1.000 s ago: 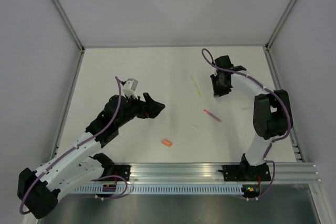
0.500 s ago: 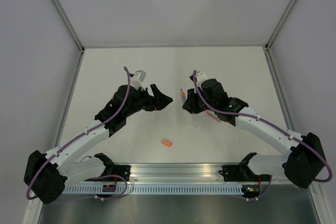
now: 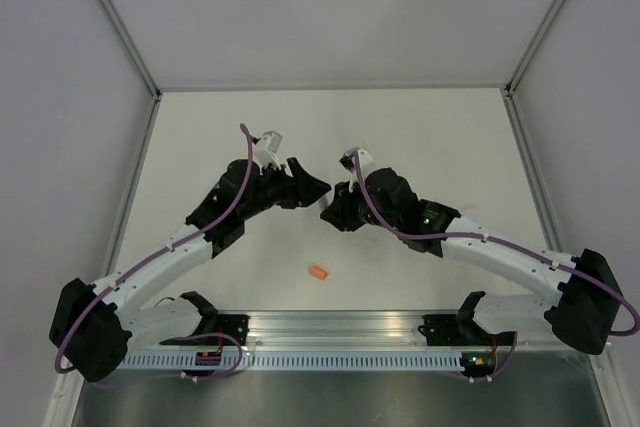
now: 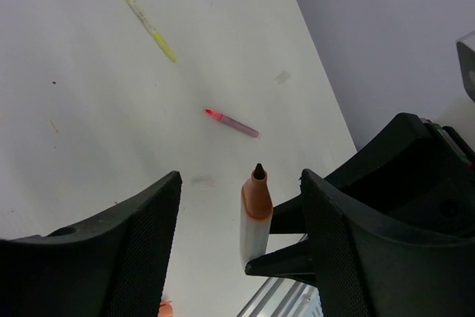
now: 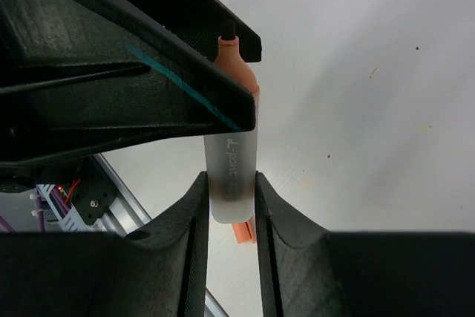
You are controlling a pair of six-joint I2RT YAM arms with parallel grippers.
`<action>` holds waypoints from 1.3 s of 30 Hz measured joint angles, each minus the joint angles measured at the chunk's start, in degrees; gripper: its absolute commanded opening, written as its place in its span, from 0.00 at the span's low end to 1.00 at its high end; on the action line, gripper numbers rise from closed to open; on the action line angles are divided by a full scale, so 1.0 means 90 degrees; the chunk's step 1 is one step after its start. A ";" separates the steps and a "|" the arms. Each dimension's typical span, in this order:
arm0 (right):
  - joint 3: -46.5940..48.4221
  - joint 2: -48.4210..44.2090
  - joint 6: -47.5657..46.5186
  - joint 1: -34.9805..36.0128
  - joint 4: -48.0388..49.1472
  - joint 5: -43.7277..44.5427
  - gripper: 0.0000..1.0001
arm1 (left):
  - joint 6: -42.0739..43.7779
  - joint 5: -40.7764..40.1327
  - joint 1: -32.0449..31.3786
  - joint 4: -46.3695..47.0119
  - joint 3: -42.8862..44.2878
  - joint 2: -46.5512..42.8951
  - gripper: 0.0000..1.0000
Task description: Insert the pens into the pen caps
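Two robot arms meet nose to nose over the middle of a white worktop point(image 3: 230, 127). Your right end effector point(image 5: 231, 185) is clamped on a whitish pen point(image 5: 231, 150) low on its barrel. The pen is off the worktop, its orange-brown collar and dark tip pointing towards the left arm.

Your left end effector point(image 3: 305, 187) faces that tip with its two fingers point(image 4: 111, 235) spread wide apart and nothing between them but the offered pen. It carries no cap.

The orange cap point(image 3: 318, 273) lies alone on the worktop, nearer the arm bases and well apart from both end effectors. A yellow pen point(image 4: 141, 16) and a pinkish pen point(image 4: 231, 122) with a bare red tip lie flat beyond them, apart from each other.

By the look of it, you are at the start: one pen is lifted and no pen is capped. The orange cap is not yet picked up, and the two lying pens are untouched (only one cap shows in these views, so where the others are I cannot tell).
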 measured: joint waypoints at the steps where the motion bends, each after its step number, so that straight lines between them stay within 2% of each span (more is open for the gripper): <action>1: 0.0000 0.0000 0.0017 0.0010 0.0032 0.0027 0.00 | -0.0015 0.0036 0.0000 0.0036 0.0000 0.0000 0.63; 2: 0.0000 0.0000 0.0022 0.0032 0.0053 0.0056 0.00 | -0.0027 0.0102 0.0000 0.0080 0.0000 0.0002 0.54; 3: 0.0000 0.0000 0.0029 0.0034 0.0075 0.0075 0.00 | -0.0039 0.0153 0.0000 0.0121 0.0000 0.0002 0.51; 12: -0.0012 -0.0012 0.0100 0.0117 0.0311 0.0214 0.00 | -0.0112 0.0508 0.0000 0.0355 -0.0083 0.0000 0.42; 15: -0.0012 -0.0017 0.0131 0.0121 0.0359 0.0211 0.03 | -0.0146 0.0610 0.0000 0.0376 -0.0092 0.0002 0.27; 16: -0.0012 -0.0029 0.0138 0.0129 0.0374 0.0214 0.06 | -0.0146 0.0610 0.0010 0.0384 -0.0092 0.0000 0.19; 17: -0.0015 -0.0044 0.0138 0.0129 0.0372 0.0221 0.18 | -0.0143 0.0602 0.0022 0.0384 -0.0092 0.0000 0.14; 19: -0.0044 -0.0104 0.0136 0.0129 0.0374 0.0245 0.32 | -0.0146 0.0619 0.0049 0.0386 -0.0092 -0.0002 0.03; 20: -0.0063 -0.0131 0.0134 0.0126 0.0374 0.0228 0.41 | -0.0143 0.0658 0.0046 0.0391 -0.0095 -0.0017 0.02; 24: -0.0238 -0.0342 0.0083 0.0129 0.0559 -0.0083 0.53 | -0.0168 0.1025 0.0036 0.0614 -0.0228 -0.0202 0.02; 28: -0.0685 -0.0850 0.0034 0.0129 0.0848 -0.0605 0.52 | -0.0192 0.1542 0.0036 0.0908 -0.0321 -0.0573 0.02; 31: -0.1027 -0.1282 0.0083 0.0129 0.1190 -0.1071 0.44 | -0.0194 0.1902 0.0036 0.1173 -0.0325 -0.0835 0.02; 39: -0.1421 -0.1552 0.0401 0.0158 0.2127 -0.2001 0.35 | -0.0398 0.2691 0.0036 0.1938 -0.0469 -0.1078 0.02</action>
